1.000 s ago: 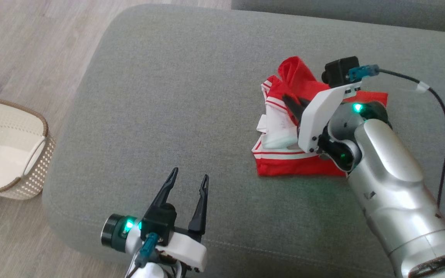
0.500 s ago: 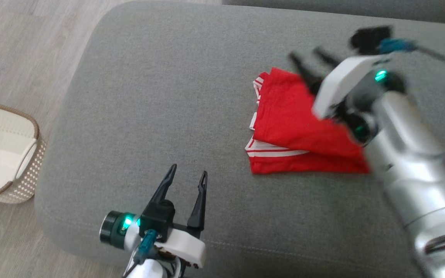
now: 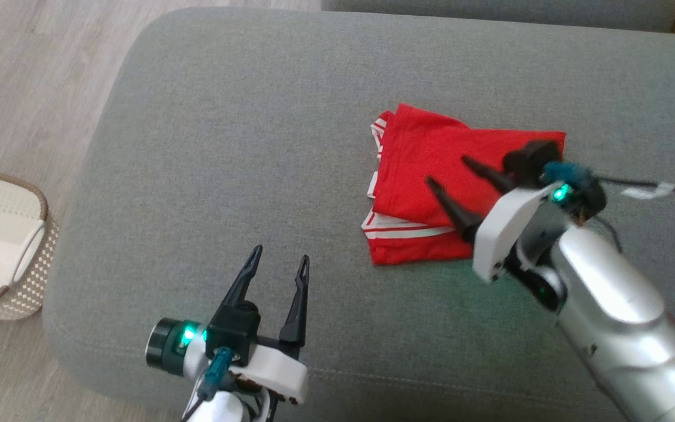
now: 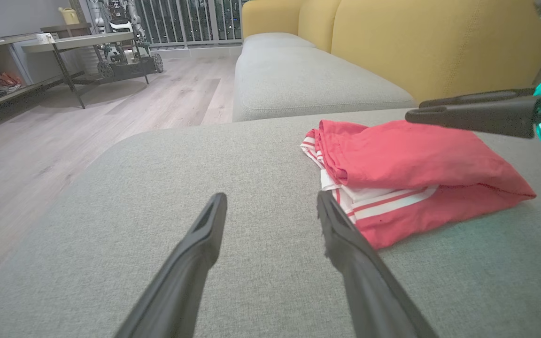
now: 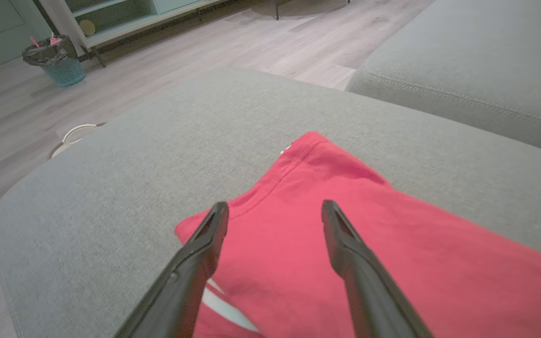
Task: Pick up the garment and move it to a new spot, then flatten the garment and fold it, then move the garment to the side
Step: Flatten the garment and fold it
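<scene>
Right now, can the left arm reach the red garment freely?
Probably yes: the left end effector is open, and bare cushion lies between it and the garment. The right end effector hangs over its far side.

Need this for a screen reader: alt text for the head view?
A folded red garment with white stripes lies on a grey cushion, the open right gripper over it. The open left gripper is nearer the camera.
</scene>
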{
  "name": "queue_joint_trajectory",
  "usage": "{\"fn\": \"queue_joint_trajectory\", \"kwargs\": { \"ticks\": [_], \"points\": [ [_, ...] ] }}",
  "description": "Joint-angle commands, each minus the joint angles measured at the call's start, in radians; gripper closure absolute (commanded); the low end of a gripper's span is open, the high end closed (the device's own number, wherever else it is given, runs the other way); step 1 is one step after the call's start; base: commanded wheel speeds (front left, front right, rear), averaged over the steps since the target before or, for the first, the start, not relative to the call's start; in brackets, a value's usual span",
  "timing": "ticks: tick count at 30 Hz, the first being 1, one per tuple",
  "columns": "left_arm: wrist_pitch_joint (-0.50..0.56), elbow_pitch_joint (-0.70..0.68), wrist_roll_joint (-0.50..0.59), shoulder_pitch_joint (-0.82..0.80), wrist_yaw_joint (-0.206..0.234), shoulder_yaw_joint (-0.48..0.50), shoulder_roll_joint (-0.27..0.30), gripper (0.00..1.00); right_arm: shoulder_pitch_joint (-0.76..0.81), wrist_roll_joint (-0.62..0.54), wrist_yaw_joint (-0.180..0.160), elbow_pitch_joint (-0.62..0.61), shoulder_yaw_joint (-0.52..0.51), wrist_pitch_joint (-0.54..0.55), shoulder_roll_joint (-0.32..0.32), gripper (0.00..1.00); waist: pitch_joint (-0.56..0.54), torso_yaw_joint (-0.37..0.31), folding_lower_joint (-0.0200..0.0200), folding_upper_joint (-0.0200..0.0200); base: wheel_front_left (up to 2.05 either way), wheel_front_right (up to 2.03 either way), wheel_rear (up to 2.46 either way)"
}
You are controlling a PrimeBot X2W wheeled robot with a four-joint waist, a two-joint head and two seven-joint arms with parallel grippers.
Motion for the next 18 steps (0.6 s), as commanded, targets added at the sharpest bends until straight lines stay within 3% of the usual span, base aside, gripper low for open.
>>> {"fn": "queue_joint_trajectory", "kwargs": {
  "ticks": [1,8,18],
  "points": [
    [-0.008,-0.028,0.011,-0.024,-0.007,0.036,-0.006,0.0,-0.013,0.005,0.0,-0.052,0.039,0.002,0.002,0.0,0.001,0.0,0.0,0.0,0.0,0.0,0.0],
    [-0.008,-0.02,0.013,-0.035,-0.018,0.027,-0.007,0.0,-0.012,0.015,0.0,-0.045,0.148,-0.007,0.023,0.0,0.007,0.014,0.0,0.0,0.0,0.0,0.0],
    [-0.008,-0.016,0.001,-0.044,-0.014,0.006,-0.007,0.0,-0.103,-0.065,0.0,0.174,0.197,-0.067,0.072,0.0,0.023,0.06,0.0,0.0,0.0,0.0,0.0]
  ]
}}
